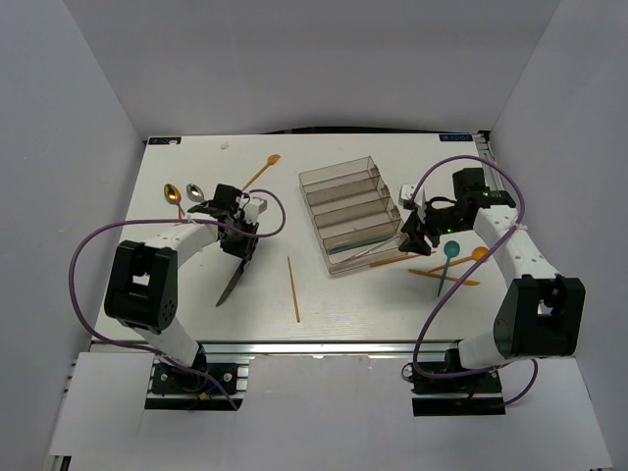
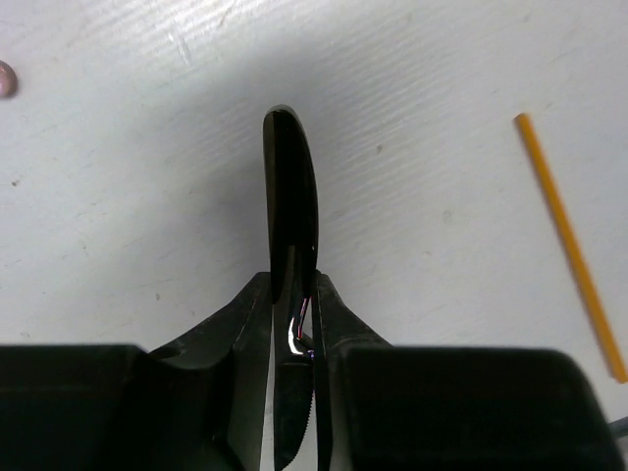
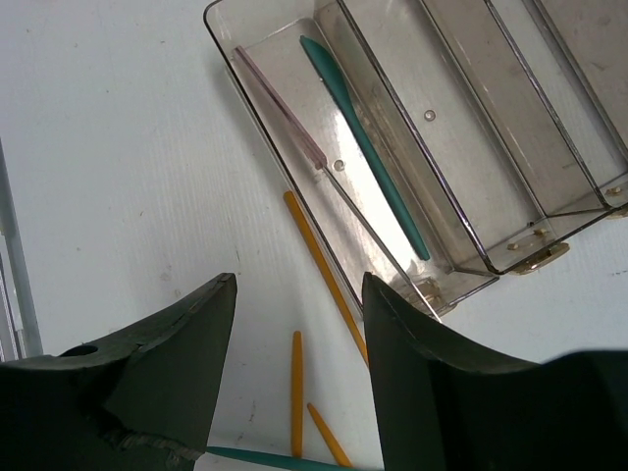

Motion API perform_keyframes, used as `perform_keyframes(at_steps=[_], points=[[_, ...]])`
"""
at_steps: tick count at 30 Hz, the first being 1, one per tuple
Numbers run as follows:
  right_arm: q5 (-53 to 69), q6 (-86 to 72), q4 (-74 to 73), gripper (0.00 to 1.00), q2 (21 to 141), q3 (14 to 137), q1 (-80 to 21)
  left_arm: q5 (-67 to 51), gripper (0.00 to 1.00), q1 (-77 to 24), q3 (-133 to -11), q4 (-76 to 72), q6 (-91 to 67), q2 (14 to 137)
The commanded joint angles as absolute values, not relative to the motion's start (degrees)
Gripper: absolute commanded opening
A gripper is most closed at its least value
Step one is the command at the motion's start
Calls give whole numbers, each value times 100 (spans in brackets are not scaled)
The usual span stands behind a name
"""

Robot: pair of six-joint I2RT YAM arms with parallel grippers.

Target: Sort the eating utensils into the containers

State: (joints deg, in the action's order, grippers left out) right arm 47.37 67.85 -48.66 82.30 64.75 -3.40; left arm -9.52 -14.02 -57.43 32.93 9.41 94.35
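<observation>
- Top view: the left gripper (image 1: 238, 240) holds a black knife (image 1: 231, 283) well left of the tray (image 1: 324, 175). The right gripper (image 1: 416, 234) hovers beside the tray's near right corner.
- Left wrist: the fingers (image 2: 257, 312) are clamped on the knife (seen edge-on).
- Right wrist: the jaws are spread and empty. A teal knife (image 3: 363, 147) lies in the tray's outermost compartment.

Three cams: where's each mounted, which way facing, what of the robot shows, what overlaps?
Top external: above and behind the robot, facing down on the table, both arms whole.
Left wrist: rides that wrist, facing down past the left gripper, shut on the black knife.
Right wrist: rides that wrist, facing down past the open right gripper at the tray.
Shared: black knife in top and left wrist; tray in top and right wrist.
</observation>
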Motion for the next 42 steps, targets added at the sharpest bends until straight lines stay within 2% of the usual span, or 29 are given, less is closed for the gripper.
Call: perform_keyframes(at_steps=[1, 13, 21, 28, 35, 42], points=[[4931, 6741, -4772, 61, 8051, 6434, -316, -1309, 0, -1406, -6003, 3173, 572, 8974], [4957, 6627, -4711, 61, 8103, 6513, -316, -1854, 0, -1695, -6626, 3059, -130, 8578], [4975, 6513, -4667, 61, 7998, 6557, -89, -2504, 0, -2425, -7259, 1883, -1001, 8613], [5001, 6460, -4649, 61, 7849, 6443, 184, -2435, 0, -3330, -7962, 502, -1169, 9437], [5027, 6442, -4632, 61, 7726, 6355, 237, -2347, 0, -3656, -9052, 272, -616, 10624], [5080, 6398, -4570, 61, 7646, 6258, 316, -2312, 0, -3849, -9132, 272, -361, 11012]])
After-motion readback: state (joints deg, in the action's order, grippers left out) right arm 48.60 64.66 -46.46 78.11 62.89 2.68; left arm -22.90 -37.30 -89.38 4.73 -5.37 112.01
